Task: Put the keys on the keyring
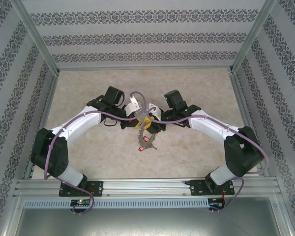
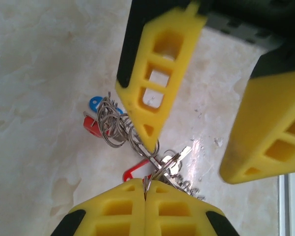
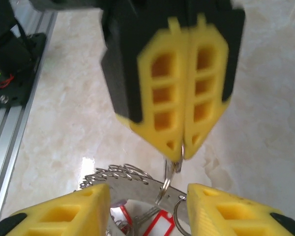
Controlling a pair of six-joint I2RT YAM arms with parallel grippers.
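The keyring (image 1: pixel 145 142) hangs above the table between the arms: a grey metal band (image 3: pixel 132 187) fringed with small silver rings and red (image 2: pixel 137 171) and blue (image 2: pixel 95 103) tags. My left gripper (image 2: pixel 146 186) is shut, pinching a small split ring (image 3: pixel 173 166) that hangs from its tips and links down to the band. A silver key (image 2: pixel 181 156) lies beside that ring. My right gripper (image 3: pixel 147 191) is open and straddles the band. One of its fingers (image 2: pixel 152 83) touches the keyring with its tip, while the other (image 2: pixel 268 132) stands apart. Both grippers meet above the keyring (image 1: pixel 143 122).
The marble-patterned table top (image 1: pixel 196 88) is bounded by patterned walls and an aluminium frame rail (image 1: pixel 147 186) at the near edge. The right arm's base and cables (image 3: pixel 10 59) sit by that rail.
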